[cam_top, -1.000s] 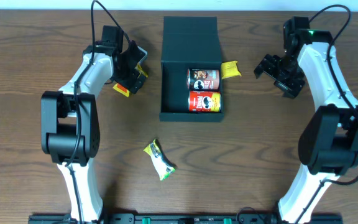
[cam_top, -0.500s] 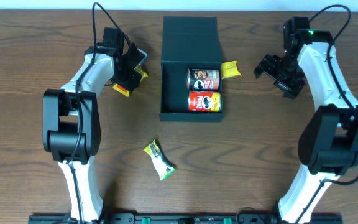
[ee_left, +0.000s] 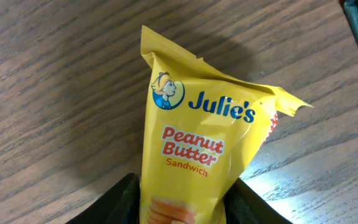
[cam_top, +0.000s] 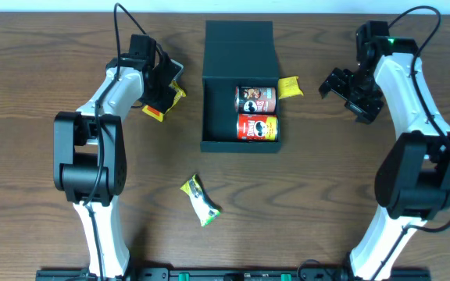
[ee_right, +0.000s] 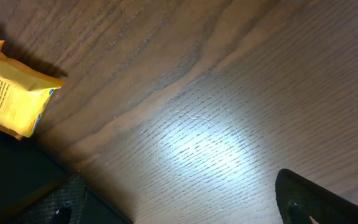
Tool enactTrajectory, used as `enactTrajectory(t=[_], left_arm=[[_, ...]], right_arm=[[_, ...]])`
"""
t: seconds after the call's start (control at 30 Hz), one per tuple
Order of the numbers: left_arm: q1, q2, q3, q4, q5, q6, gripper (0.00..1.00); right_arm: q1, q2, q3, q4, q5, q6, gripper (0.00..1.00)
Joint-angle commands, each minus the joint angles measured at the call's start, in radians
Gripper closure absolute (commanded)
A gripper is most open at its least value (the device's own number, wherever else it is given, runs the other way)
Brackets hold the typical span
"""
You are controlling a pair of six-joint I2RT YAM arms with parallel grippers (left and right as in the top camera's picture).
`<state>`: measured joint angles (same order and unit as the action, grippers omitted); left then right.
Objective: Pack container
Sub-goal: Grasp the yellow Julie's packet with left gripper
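Two dark fingers [ee_left: 114, 202] of the left gripper [cam_top: 166, 87] press against either side of a yellow snack packet [ee_left: 191, 143]. In the left wrist view they meet both of its edges, so the gripper is closed on the packet. The wrapper reads "Julie's Peanut Butter Sandwich", and its free end points away from the fingers over the wooden table [cam_top: 326, 195]. In the overhead view this gripper sits at the far left, a short gap from the container's left wall.

The right gripper [cam_top: 342, 90] stands with its jaws wide apart and holds nothing. It hangs over bare wood at the far right of the table, near the container's right side but not touching it.

The container [cam_top: 239, 47] sits in the middle of the table between the two arms, with its flap lid laid open toward the far edge. Inside, against the right wall, lie two snack cans on their sides: a brown can [cam_top: 255, 100] farther back and a red can [cam_top: 257, 127] nearer, just beside each other.

A second yellow packet [cam_top: 289, 87] lies on the table just beside the container's right wall. A green and yellow wrapper [cam_top: 201, 200] lies on the near side, left of centre, well apart from the container.
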<state>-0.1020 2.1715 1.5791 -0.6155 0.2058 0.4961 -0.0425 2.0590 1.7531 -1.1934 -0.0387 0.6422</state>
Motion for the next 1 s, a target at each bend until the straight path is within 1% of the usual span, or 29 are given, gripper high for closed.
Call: enactTrajectory(t=[0.0, 0.1, 0.37, 0.6, 0.77, 0.87, 0.97], left_arm=[[-0.003, 0.015, 0.018, 0.003, -0.003, -0.028, 0.59], [-0.003, 0.015, 0.018, 0.003, -0.003, -0.048, 0.59], [-0.003, 0.014, 0.019, 0.003, -0.002, -0.116, 0.63], [-0.003, -0.002, 0.021, 0.003, 0.006, -0.187, 0.63], [-0.004, -0.041, 0.021, -0.003, 0.005, -0.283, 0.63], [-0.007, -0.07, 0.021, -0.005, 0.003, -0.304, 0.63], [-0.019, -0.106, 0.021, -0.01, -0.034, -0.327, 0.64]], right_arm=[[0.005, 0.002, 0.013, -0.004, -0.003, -0.012, 0.02], [0.005, 0.002, 0.013, -0.004, -0.003, -0.012, 0.01], [0.005, 0.002, 0.013, -0.004, -0.003, -0.012, 0.01], [0.005, 0.002, 0.013, -0.003, -0.003, -0.012, 0.01], [0.005, 0.002, 0.013, -0.001, -0.003, -0.012, 0.01], [0.005, 0.002, 0.013, 0.004, -0.003, -0.012, 0.01], [0.005, 0.002, 0.013, 0.005, -0.003, -0.012, 0.01]])
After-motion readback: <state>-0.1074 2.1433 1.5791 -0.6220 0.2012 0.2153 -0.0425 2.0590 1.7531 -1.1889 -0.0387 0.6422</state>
